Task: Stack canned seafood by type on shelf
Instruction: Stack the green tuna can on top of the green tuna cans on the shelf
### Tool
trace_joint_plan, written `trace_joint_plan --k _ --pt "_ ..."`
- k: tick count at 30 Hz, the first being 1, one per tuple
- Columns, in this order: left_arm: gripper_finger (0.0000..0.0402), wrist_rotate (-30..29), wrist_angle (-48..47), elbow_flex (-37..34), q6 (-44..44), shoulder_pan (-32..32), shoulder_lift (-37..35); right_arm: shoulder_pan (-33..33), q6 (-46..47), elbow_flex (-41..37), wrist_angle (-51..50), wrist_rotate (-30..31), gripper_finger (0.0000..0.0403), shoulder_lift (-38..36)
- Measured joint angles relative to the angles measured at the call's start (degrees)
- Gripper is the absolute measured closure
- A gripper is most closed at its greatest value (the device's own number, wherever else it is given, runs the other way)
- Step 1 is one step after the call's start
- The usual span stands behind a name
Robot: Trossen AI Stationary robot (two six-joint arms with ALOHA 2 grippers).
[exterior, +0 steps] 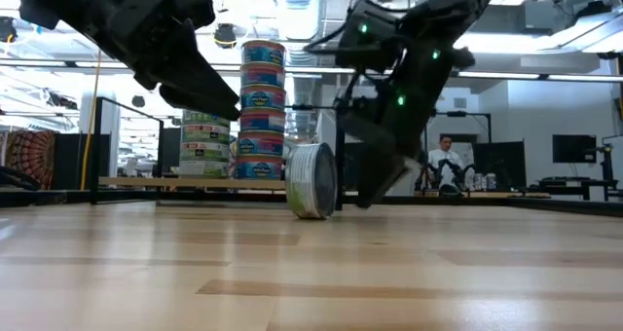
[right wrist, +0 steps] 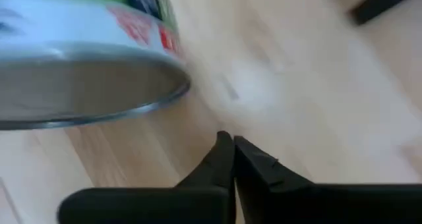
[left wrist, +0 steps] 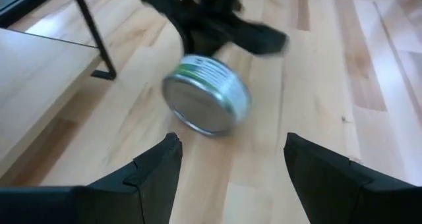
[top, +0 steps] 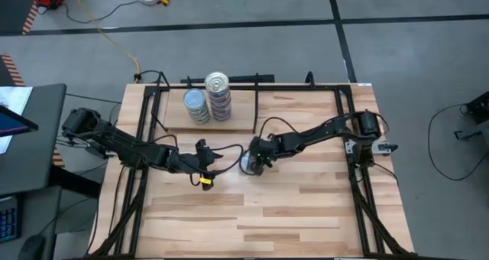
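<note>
No word, brand or number can be read anywhere.

The tins stacked on the shelf (exterior: 136, 182) carry printed labels: the taller stack (exterior: 262, 112) has blue bands with a small pale oval emblem on each tin, and the shorter stack (exterior: 204, 143) to its left has green and white bands, but the lettering is too small to make out.

The loose tin (exterior: 312, 180) standing on edge in front of the shelf shows a green and white wrapper with red marks on its side (right wrist: 135, 28); these look like print, yet they are blurred beyond reading.
</note>
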Motion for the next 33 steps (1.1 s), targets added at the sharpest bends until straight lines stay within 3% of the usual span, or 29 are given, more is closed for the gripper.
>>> trace_joint_plan --k 5,11,15,20,26,30,33 --pt "0.0146 1.8 -1.5 0.0 0.4 -0.8 0.0 0.8 -1.8 0.0 -5.8 4.6 0.0343 -5.9" --pt "0.0146 0.0 -1.9 0.0 -3.1 -0.8 1.0 4.3 -12.9 0.1 -6.7 4.8 0.0330 -11.0" --pt "0.0146 -1.8 6.6 0.2 -5.2 -0.5 7.2 5.6 -14.0 0.1 -8.5 4.8 0.0299 -10.9" --pt "0.0146 -6.3 14.0 4.0 -5.2 -0.5 18.9 5.5 -12.1 0.1 -8.7 5.0 0.0224 -6.8" --pt "0.0136 -11.0 1.9 16.0 -8.1 -0.6 26.9 5.8 -10.6 0.1 -8.5 6.6 0.0157 -5.7" --pt "0.0112 -16.7 -13.4 24.5 -15.2 -0.9 30.3 6.6 -12.1 0.1 -7.3 7.7 0.0150 -5.7" --pt "0.0091 -18.3 -17.9 29.2 -19.0 -0.9 32.8 7.3 -12.9 0.2 -6.9 7.8 0.0149 -5.7"
